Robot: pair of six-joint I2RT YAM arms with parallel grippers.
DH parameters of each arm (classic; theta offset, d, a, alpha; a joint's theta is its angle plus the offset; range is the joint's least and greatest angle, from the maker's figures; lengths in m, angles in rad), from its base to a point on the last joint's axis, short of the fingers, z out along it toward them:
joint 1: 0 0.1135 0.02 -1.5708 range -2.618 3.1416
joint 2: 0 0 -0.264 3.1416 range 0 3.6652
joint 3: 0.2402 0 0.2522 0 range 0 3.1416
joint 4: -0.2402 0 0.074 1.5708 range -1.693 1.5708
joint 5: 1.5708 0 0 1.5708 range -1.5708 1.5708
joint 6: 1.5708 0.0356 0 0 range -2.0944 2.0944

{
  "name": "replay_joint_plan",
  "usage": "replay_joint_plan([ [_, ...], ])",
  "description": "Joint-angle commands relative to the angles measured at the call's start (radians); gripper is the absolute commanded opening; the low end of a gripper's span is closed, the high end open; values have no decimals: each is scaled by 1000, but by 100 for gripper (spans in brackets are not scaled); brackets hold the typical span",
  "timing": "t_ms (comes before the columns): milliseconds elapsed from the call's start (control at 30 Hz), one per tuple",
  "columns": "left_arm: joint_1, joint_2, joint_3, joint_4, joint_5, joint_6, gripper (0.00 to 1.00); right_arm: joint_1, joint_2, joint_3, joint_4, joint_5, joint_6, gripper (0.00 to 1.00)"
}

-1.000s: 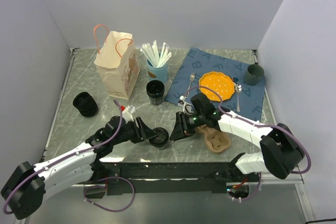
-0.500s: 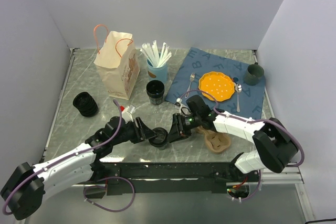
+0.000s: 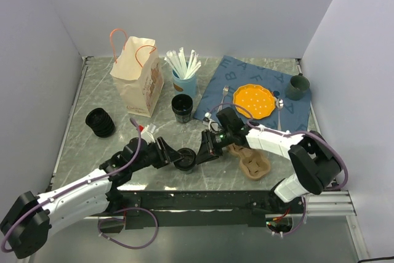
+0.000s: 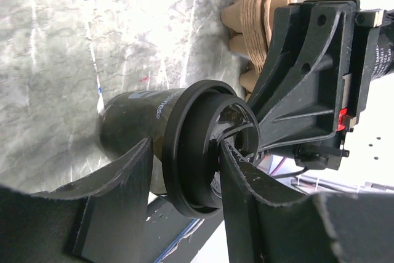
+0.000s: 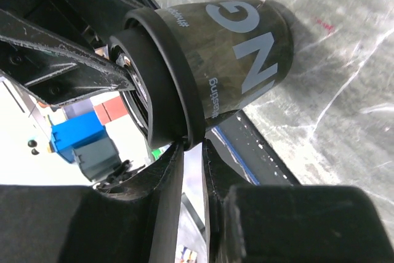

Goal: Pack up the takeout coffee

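The takeout coffee (image 3: pixel 186 159), a black cup with a black lid, is near the table's front edge between my two grippers and leans a little. My left gripper (image 3: pixel 176 157) is shut on it from the left. In the left wrist view the fingers straddle the lid end of the cup (image 4: pixel 141 121), with the gripper (image 4: pixel 186 147) closed around the rim. My right gripper (image 3: pixel 203 150) reaches in from the right. In the right wrist view its nearly closed tips (image 5: pixel 192 146) pinch the lower edge of the lid rim of the cup (image 5: pixel 240 72).
A paper bag (image 3: pixel 136 81) stands at the back left beside a light-blue straw cup (image 3: pixel 184 83) and a lidless black cup (image 3: pixel 182 108). A stack of black lids lies at the left. A cardboard carrier (image 3: pixel 252 163), orange plate (image 3: pixel 253 100) and grey-green mug (image 3: pixel 297 87) are at the right.
My right gripper has moved slightly left at the cup and now has its tips on the lid rim. The left gripper has kept hold of the cup.
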Motion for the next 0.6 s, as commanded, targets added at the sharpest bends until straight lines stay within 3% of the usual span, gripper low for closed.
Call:
replay_joint_plan([
  [0,-18,-11,-49,-166,-46,-42,49,-22,80,47,-101,242,-151,24],
  [267,-33,-20,-34,-180,-55,-88,51,-37,138,229,-233,242,-249,31],
  [567,-78,41,1,-187,-113,-140,51,-40,154,290,-273,203,-266,35],
])
